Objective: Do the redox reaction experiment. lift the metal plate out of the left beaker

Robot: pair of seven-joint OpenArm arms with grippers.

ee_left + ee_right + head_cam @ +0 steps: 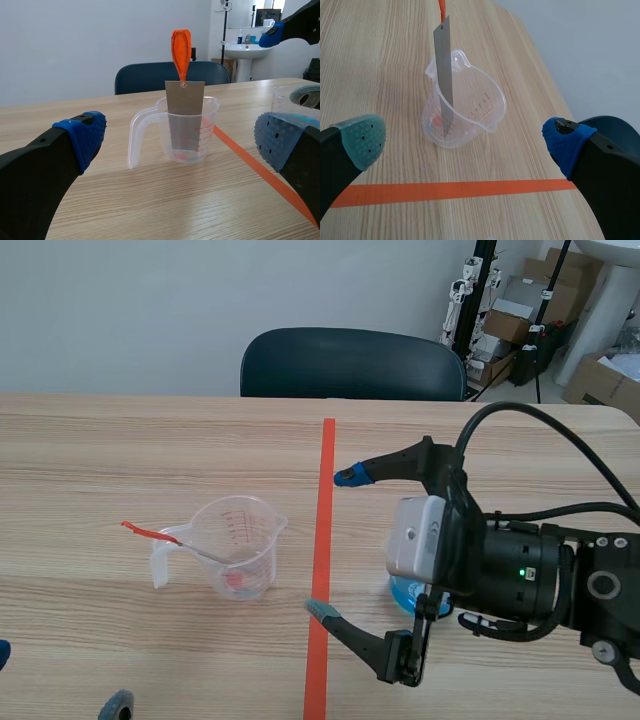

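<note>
"How far along are you?"

"Hardly begun, I'd judge. My left pincer [180, 145] is released and spread wide, and so is my right pincer [465, 142]. Neither grasps anything."

"And the plate?"

"At twelve o'clock from my left pincer, the metal plate [185, 115] stands in the left beaker [210, 125] on the worktop [150, 200]. Its orange tag [181, 50] rises above the rim. Gripping and lifting are all left to do. Farther off at twelve is a chair [145, 75]."
</note>
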